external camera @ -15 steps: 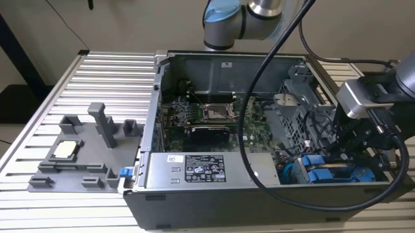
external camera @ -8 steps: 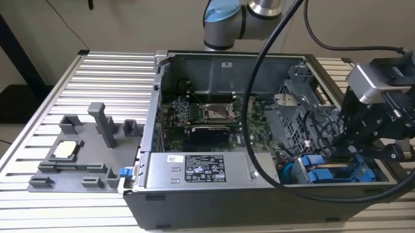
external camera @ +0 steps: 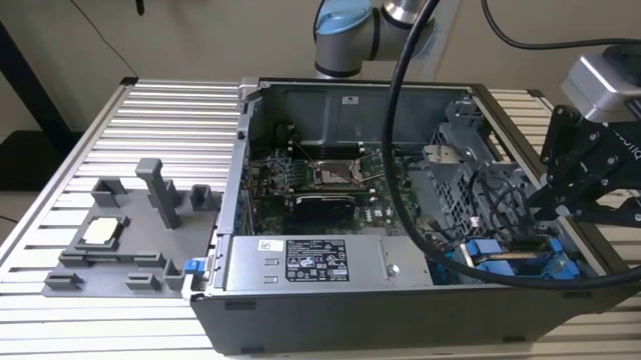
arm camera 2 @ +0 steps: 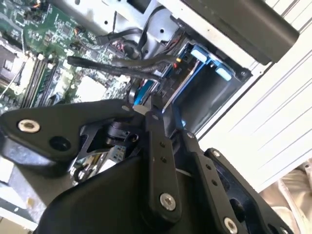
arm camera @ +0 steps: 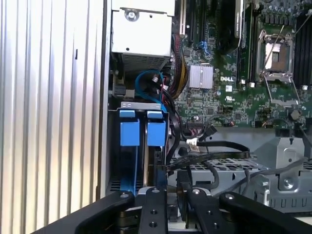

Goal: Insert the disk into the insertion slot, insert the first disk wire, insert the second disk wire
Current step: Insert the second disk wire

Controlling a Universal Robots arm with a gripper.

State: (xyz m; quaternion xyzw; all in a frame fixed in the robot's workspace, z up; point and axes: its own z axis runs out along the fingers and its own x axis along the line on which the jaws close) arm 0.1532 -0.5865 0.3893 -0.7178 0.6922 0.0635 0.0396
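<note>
Disk (arm camera: 144, 161) edge outside near-closed gripper (arm camera: 170, 187) fingers.

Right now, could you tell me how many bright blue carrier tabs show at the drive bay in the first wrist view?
2. One blue tab sits beside the other blue tab at the bay's mouth, just beyond the gripper. Others may be hidden deeper in the bay.

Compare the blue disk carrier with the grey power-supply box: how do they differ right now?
The disk carrier is bright blue plastic and stands on edge in the drive bay, at the gripper. The power-supply box is grey metal with a white label and lies flat along the case's near edge. Both sit inside the open case.
</note>
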